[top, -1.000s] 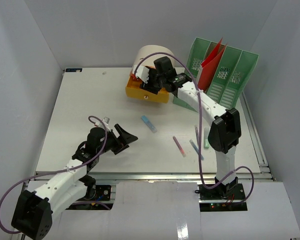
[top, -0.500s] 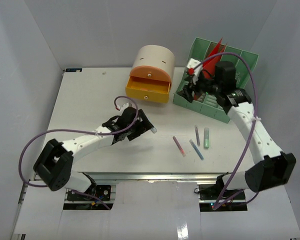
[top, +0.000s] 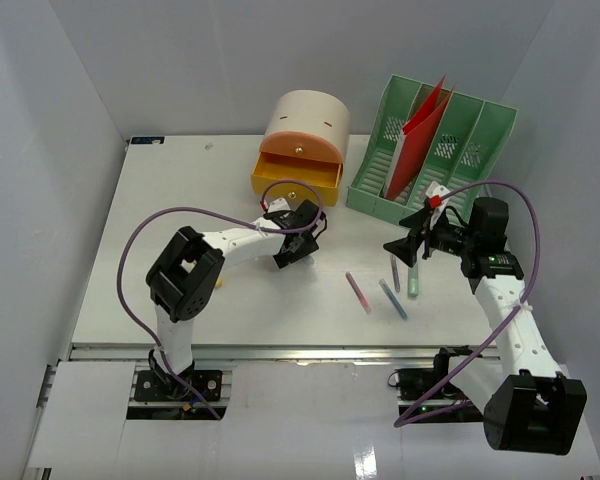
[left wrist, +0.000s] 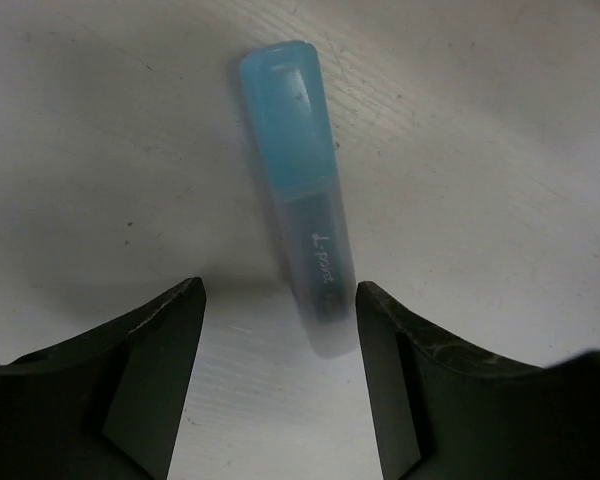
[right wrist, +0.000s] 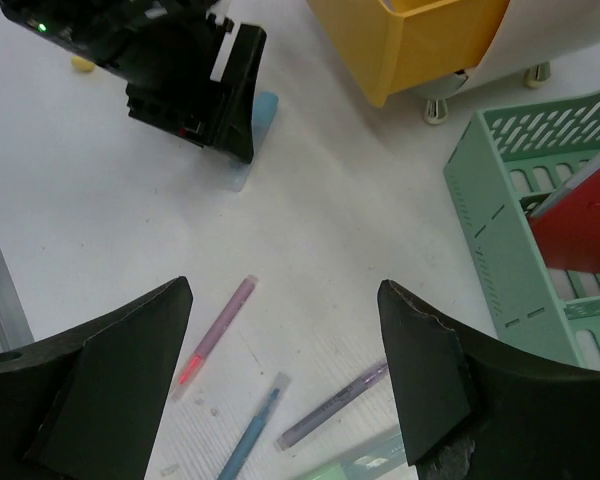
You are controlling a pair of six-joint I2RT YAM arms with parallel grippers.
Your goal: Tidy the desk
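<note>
A light blue highlighter [left wrist: 298,190] lies flat on the white desk [top: 180,220]. My left gripper [left wrist: 280,292] is open and low over it, with the pen's near end between the jaws, close to the right finger [left wrist: 400,380]. In the top view the left gripper [top: 292,252] covers the pen. My right gripper [top: 408,235] is open and empty above a group of pens: pink [right wrist: 217,330], blue [right wrist: 252,432], purple [right wrist: 332,404] and a green highlighter [right wrist: 360,462].
A cream round drawer unit [top: 305,120] stands at the back with its yellow drawer [top: 295,182] pulled open. A green file rack [top: 445,150] holding a red folder [top: 412,145] stands at the back right. A metal rail [top: 300,350] runs along the front edge.
My left arm swung from the near left to the desk's centre and came down over the blue highlighter. My right arm left the drawer unit, passed the rack and stopped high over the pens.
</note>
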